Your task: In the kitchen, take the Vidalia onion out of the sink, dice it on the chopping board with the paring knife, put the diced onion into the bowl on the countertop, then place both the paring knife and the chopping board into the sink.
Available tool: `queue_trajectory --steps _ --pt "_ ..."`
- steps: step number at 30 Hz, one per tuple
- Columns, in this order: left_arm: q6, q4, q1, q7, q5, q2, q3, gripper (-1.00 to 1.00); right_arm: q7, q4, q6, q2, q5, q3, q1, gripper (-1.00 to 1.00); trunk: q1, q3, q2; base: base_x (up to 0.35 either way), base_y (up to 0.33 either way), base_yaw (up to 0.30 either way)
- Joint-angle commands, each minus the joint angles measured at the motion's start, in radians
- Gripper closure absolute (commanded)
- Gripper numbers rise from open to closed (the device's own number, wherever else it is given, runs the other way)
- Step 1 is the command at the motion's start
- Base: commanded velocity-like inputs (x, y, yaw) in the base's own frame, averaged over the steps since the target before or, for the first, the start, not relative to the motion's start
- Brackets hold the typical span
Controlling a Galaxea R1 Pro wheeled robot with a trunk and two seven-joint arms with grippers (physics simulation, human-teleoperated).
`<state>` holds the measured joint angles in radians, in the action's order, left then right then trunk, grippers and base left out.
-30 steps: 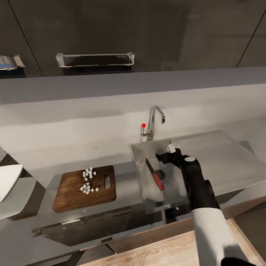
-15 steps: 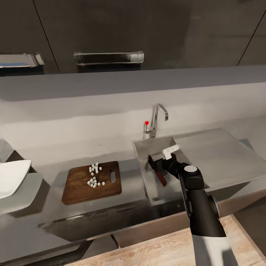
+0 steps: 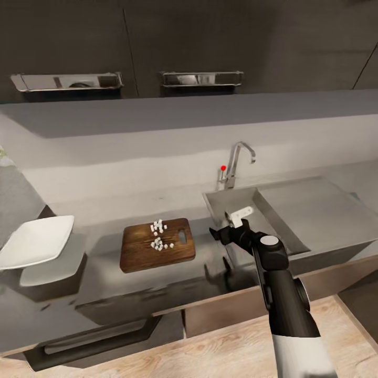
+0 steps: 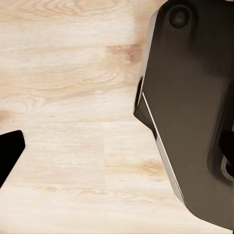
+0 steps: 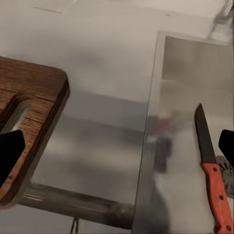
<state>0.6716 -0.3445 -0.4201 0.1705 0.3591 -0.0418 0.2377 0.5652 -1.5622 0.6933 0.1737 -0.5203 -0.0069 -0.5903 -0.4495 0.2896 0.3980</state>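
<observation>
The dark wooden chopping board lies on the grey countertop, with white diced onion in a small heap on it. A white square bowl rests at the counter's left end. My right gripper hovers open over the left rim of the sink, between board and basin. In the right wrist view its fingertips stand wide apart and hold nothing. There the paring knife, dark blade and red handle, lies on the floor of the sink, and the corner of the board shows. My left gripper hangs open over wood floor.
A chrome tap with a red knob stands behind the basin, and the flat drainboard runs to its right. Dark cabinets with steel handles hang above the counter. In the left wrist view, my own dark body is close beside the gripper.
The view has shifted, so everything sits further right in the picture. My right gripper has drawn back from over the knife in the basin to the sink's left rim; the knife stays in the sink.
</observation>
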Motion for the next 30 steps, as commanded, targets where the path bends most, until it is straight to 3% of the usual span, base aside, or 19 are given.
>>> queue_trajectory --steps 1,17,30 --pt "0.001 -0.002 0.0 0.008 0.003 -0.001 0.008 -1.0 0.009 -0.001 0.003 0.001 -0.01 -0.001 -0.001 -1.0 0.0 0.002 0.002 -0.094 0.278 0.0" --pt "0.0 -0.002 0.0 0.008 0.003 -0.001 0.009 -1.0 0.002 0.002 0.003 0.001 -0.01 -0.001 0.0 -1.0 0.0 0.002 0.002 0.056 0.273 0.0" --pt "0.003 -0.002 0.0 0.008 0.003 -0.001 0.009 -1.0 0.002 0.023 0.003 0.001 -0.009 -0.002 0.0 -1.0 0.0 0.002 0.002 0.015 0.078 0.0"
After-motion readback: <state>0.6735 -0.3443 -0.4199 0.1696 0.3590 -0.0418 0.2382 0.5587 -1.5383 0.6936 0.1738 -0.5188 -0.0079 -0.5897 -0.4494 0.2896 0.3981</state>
